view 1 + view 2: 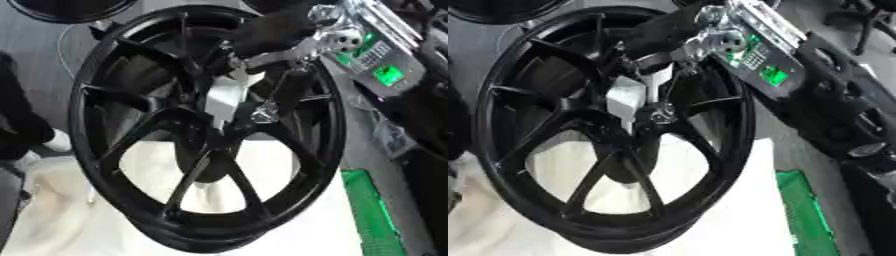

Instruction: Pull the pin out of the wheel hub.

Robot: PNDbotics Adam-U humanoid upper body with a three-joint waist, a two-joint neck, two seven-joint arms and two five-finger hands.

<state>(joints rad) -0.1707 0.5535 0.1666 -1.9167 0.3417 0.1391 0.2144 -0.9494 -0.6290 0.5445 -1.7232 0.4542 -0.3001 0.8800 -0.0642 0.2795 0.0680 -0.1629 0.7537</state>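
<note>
Filling your view, the black wheel hub (206, 135) lies flat; its silvery pin (264, 113) sits at the centre, just below your right hand (273, 31); whether those fingers grasp anything, you cannot tell.

wheel hub (131, 150): you see glossy black metal, with smooth spokes that catch highlights.
pin (265, 113): at the wheel hub's centre, a small bright silvery metal piece, shiny.
right hand (271, 30): above the wheel hub's centre, matt black covering; polished silver metal at the wrist joint.
table (52, 225): under the wheel hub, pale, smooth, dull surface.
green strip (372, 215): right of the wheel hub, glossy green, looks plastic.
</note>
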